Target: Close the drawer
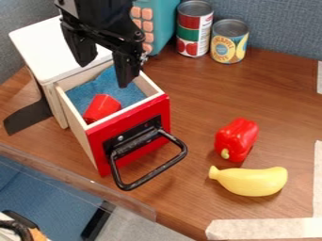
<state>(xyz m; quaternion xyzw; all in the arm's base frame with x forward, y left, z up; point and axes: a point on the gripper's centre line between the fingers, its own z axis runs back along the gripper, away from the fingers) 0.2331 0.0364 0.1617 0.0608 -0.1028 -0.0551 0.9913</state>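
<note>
Wood table (277, 108) under the lot. White-topped cabinet (47, 44) at upper left. Drawer (129, 123) pulled out of its front, red face and black handle (156, 171) angled lower right. Gripper (104, 75) over the drawer's rear part, fingers spread wide. Teal box (160, 14) behind. Blue cloth (129, 96) in the drawer. Two cans (194, 28) at the back. Banana (252, 181) right of the drawer, red pepper (236, 139) just behind it. Red cup (101, 108) on the cloth.

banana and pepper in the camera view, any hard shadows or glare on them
Camera view: no hard shadows, just soft dark patches on the table beside the banana and the pepper; camera view again: small pale highlights on the pepper's skin, no strong glare on either.
</note>
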